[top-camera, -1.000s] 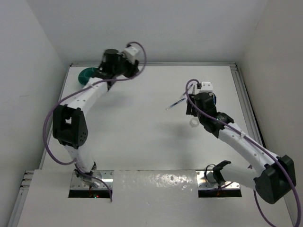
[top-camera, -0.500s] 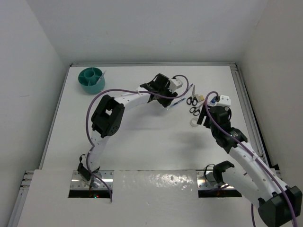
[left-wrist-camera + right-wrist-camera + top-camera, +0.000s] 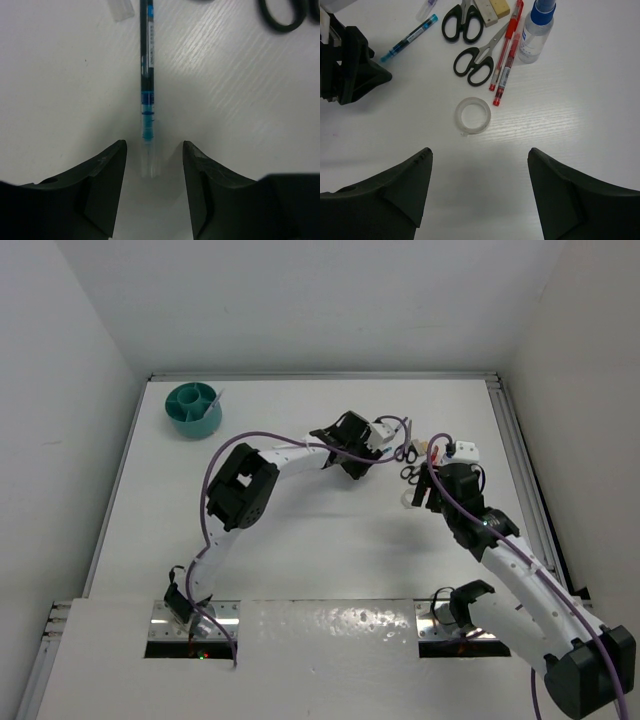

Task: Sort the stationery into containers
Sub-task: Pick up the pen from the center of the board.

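Note:
A blue pen lies on the table, its clear tip between the open fingers of my left gripper, which is low over the table. My right gripper is open and empty, hovering just short of the clear tape ring. Beyond the ring lie two black-handled scissors, two red pens, a beige block and a blue-capped white bottle. The left gripper shows at the blue pen's tip. The teal organiser stands at the far left corner.
The clear end of another pen lies beside the blue pen. A thin item stands in the organiser. The two arms are close together on the right side. A raised rail borders the table's right edge.
My left arm has swung from the organiser at the back left across to the blue pen. My right arm has drawn back to the right, uncovering the stationery.

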